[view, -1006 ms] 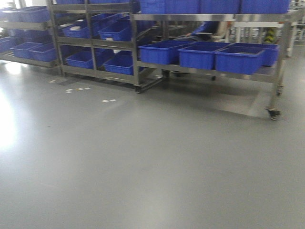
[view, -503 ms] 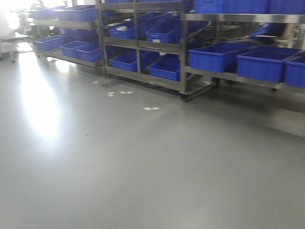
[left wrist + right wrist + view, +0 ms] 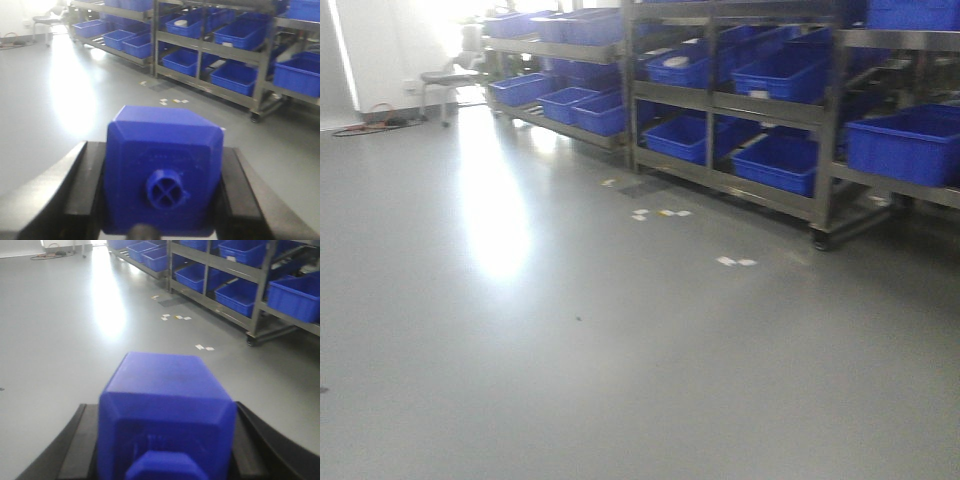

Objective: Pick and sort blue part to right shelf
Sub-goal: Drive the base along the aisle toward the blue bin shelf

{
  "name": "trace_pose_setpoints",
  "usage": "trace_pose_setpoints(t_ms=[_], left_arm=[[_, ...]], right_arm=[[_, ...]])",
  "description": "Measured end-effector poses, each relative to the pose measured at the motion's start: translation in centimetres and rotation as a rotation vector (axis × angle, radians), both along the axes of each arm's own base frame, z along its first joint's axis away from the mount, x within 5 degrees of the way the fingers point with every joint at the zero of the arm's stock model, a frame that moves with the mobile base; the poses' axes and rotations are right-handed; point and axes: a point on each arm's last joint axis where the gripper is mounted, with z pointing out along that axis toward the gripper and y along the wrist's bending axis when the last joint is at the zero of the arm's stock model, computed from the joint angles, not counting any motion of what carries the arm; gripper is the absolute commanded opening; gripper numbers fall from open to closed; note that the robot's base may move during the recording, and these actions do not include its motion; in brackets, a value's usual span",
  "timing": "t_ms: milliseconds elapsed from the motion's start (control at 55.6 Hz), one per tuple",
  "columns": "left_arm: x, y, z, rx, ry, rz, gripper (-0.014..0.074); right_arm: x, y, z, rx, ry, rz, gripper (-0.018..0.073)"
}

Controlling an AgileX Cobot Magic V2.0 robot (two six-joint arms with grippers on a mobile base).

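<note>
A blue part (image 3: 165, 170) is held tight in the left gripper (image 3: 162, 150). One black finger (image 3: 87, 185) is pressed on each side of it, so the gripper is opened only as wide as the part. A second blue part (image 3: 167, 405) is clamped the same way in the right gripper (image 3: 165, 410), between two black fingers (image 3: 77, 445). So two blue parts are counted, one in each gripper. Both are seen over the grey floor (image 3: 570, 380), well apart from the right shelf (image 3: 900, 185). Three steel racks are counted in the front view. The right shelf is found at the right edge, with big blue bins (image 3: 905, 145) showing on two levels. A middle rack (image 3: 730, 100) is filled with many smaller blue bins, and a far rack (image 3: 555, 50) is set by the bright wall. A few small white marks (image 3: 735, 262) are seen on the floor, and one chair (image 3: 445, 78) is seen in the far corner. The parts and grippers are shown only in the wrist views. A round cap with a cross (image 3: 167, 189) is shown on the part in the left wrist view. A square knob (image 3: 160, 465) is shown on the part in the right wrist view.
</note>
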Motion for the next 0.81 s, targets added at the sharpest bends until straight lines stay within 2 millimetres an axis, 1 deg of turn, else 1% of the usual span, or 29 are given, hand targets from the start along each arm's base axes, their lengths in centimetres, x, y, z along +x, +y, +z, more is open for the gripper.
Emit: trace_pose_setpoints(t_ms=[809], left_arm=[[0.0,0.0,0.0,-0.001,0.0,0.0,0.023]], right_arm=[[0.0,0.0,-0.01,0.0,0.001,0.0,0.0165]])
